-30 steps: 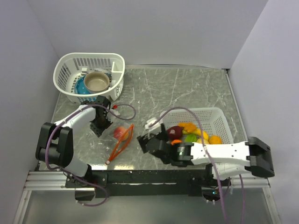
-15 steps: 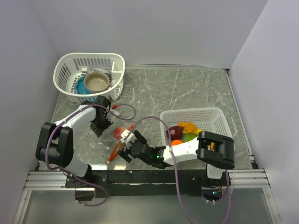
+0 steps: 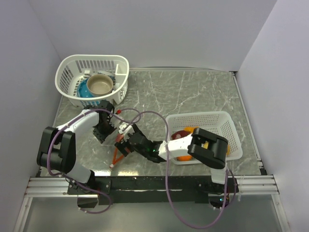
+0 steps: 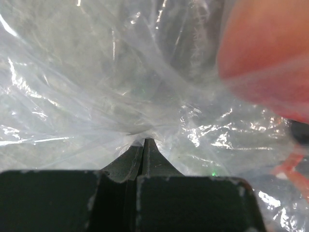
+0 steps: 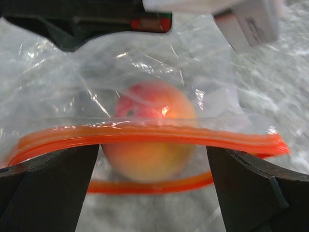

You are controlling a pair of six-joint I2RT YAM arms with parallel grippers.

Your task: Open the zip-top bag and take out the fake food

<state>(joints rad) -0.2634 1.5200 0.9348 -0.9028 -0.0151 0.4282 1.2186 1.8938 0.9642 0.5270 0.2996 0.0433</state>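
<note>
The zip-top bag (image 5: 58,87) lies on the table, and its orange-red strip (image 3: 115,155) shows below the grippers. My left gripper (image 4: 144,141) is shut on a fold of the clear plastic; in the top view the left gripper (image 3: 106,129) sits at the bag's left side. My right gripper (image 5: 152,151) is open at the bag's mouth, with the two zip strips (image 5: 145,135) parted between its fingers. A peach piece of fake food (image 5: 152,130) lies inside the bag, just ahead of the fingers. The right gripper (image 3: 123,139) hides it from above.
More fake food (image 3: 180,135) lies in a white mesh basket (image 3: 227,117) at the right, partly under the right arm. A second white basket (image 3: 65,72) at the back left holds a tan bowl (image 3: 100,85) and a blue dish (image 3: 83,90).
My right arm swung left from the basket of food to the bag's mouth, and its jaws spread fully. The left gripper kept its hold on the bag.
</note>
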